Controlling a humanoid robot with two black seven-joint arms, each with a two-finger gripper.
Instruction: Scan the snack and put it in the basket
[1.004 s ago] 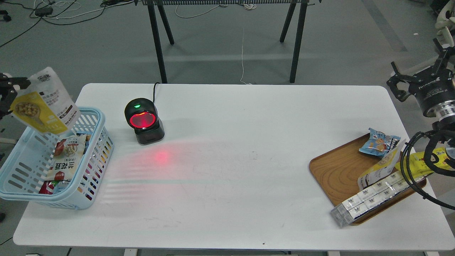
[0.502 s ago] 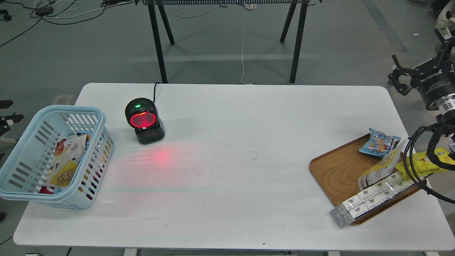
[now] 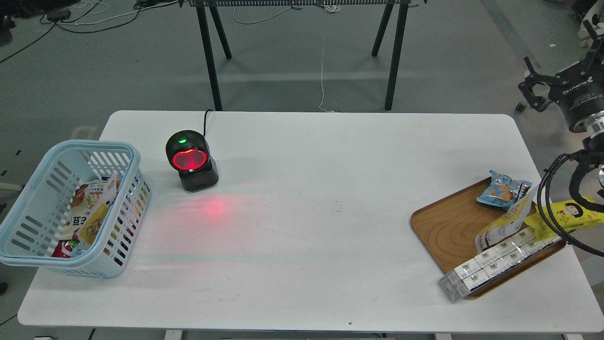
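Grey flooring and black trestle legs are seen behind the white tabletop (image 3: 302, 245). At its left end a pale blue basket (image 3: 28, 255) is filled with snack packets (image 3: 89, 212), one bearing a yellow panel. Just beside the basket a scanner (image 3: 191, 161) is lit red. At the right end a wooden tray (image 3: 446, 226) is loaded with a blue packet (image 3: 502, 190), a white pouch (image 3: 505, 225) and a boxed row (image 3: 495, 262). The right tool (image 3: 535, 89) is held off the tabletop's right edge, fingers spread apart. The left tool is partly visible at the top left corner.

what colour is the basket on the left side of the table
Light blue, with slotted sides; the basket shows only in the head view.
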